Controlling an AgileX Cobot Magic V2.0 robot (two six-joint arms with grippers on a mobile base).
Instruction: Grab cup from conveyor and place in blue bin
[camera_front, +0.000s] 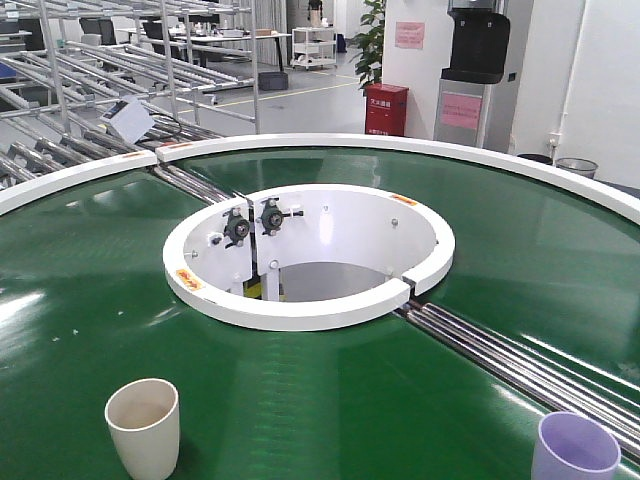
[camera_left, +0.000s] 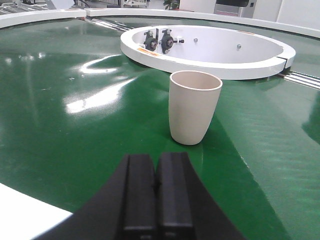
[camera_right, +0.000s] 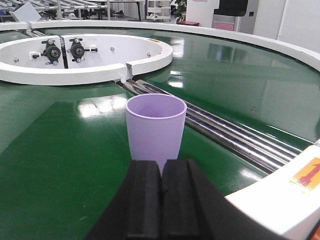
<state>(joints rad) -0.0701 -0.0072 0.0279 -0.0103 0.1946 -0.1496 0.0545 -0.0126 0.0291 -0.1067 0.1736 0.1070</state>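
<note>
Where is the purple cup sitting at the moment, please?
The purple cup stands upright on the conveyor, at the lower right of the front view, beside the metal rollers and directly ahead of the shut right gripper.

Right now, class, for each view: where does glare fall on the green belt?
Front view: pale streaks on the conveyor at left, beyond the cream cup. Left wrist view: bright patch left of the cream cup. Right wrist view: white reflections behind the purple cup.

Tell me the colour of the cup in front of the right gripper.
The cup is pale lilac, plain, no pattern; the right wrist view shows it best.
</note>
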